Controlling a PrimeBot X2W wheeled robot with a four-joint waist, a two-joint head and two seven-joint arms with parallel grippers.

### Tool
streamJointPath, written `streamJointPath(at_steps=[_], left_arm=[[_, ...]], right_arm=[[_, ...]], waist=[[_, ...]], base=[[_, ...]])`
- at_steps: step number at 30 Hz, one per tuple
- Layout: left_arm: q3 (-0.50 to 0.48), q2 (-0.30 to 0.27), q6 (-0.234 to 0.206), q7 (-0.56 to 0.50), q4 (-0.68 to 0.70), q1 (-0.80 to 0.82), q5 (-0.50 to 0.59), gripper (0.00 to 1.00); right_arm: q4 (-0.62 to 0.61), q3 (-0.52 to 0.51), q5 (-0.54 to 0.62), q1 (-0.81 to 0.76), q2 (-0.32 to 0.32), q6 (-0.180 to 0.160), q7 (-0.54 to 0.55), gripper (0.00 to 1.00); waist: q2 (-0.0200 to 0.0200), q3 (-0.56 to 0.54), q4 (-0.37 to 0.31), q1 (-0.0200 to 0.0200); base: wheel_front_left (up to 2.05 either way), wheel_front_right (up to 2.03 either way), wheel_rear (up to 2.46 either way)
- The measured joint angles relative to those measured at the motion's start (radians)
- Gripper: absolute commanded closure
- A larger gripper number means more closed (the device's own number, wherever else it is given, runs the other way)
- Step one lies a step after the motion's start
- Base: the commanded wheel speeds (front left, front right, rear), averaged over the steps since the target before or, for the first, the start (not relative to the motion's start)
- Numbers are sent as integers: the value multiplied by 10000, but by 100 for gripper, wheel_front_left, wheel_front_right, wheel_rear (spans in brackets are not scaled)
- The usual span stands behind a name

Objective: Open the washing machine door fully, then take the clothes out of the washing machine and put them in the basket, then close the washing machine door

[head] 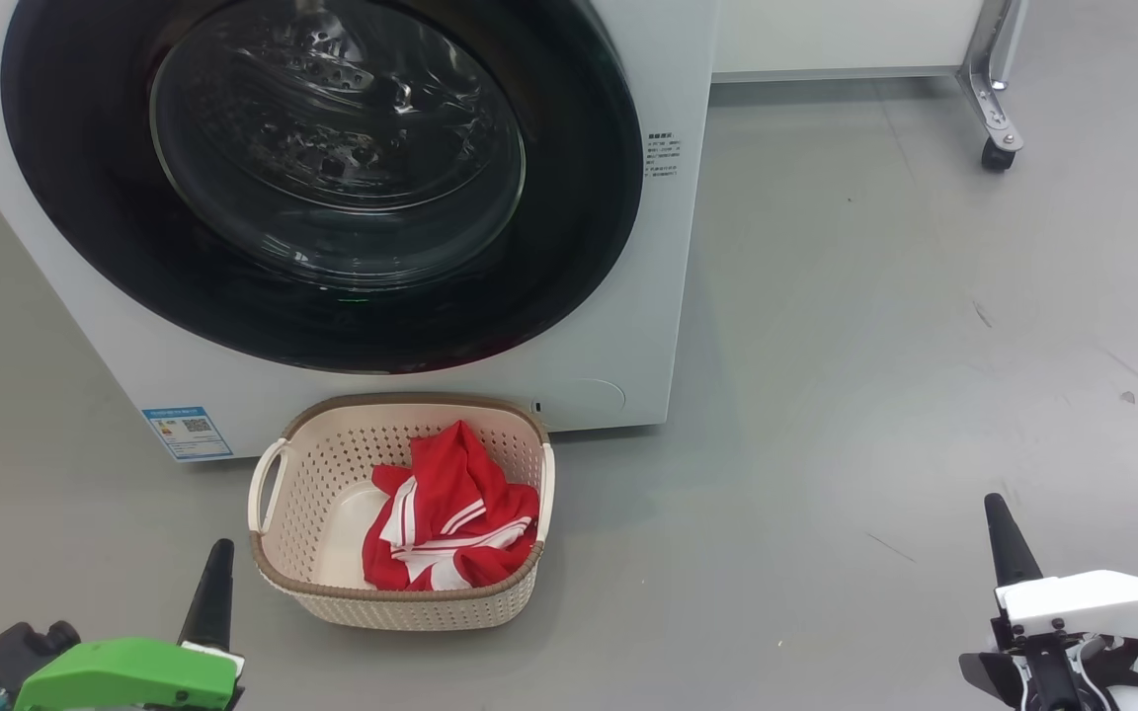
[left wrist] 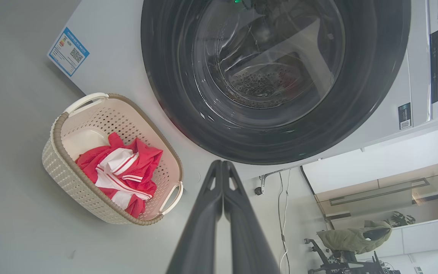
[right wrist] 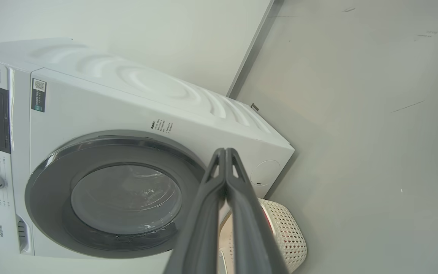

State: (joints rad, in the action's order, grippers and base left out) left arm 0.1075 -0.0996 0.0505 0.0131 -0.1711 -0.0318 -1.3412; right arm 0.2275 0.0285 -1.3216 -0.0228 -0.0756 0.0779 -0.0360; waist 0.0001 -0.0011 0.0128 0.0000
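In the basket (head: 401,401), just in front of the washing machine (head: 673,257), the clothes (head: 450,523) lie soft and light, likely easiest to pinch at a raised fold. The washing machine door (head: 85,207) looks shut. The left gripper (head: 218,568) and right gripper (head: 1002,528) are closed and empty.

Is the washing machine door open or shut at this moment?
Shut. The washing machine door lies flat against the white front of the washing machine, with no gap at its black rim.

Door (head: 322,188) shut; red clothes (head: 450,523) in basket (head: 401,602).
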Motion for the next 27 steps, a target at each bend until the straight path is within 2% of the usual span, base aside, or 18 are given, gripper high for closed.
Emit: streamJointPath(at_steps=[27], left_arm=[[-849,0,608,-420,-732,634,-3317,100]], right_arm=[[320,-784,-3428,661,-128,347,779,100]], waist=[[0,48,-129,0]], base=[[0,0,0]])
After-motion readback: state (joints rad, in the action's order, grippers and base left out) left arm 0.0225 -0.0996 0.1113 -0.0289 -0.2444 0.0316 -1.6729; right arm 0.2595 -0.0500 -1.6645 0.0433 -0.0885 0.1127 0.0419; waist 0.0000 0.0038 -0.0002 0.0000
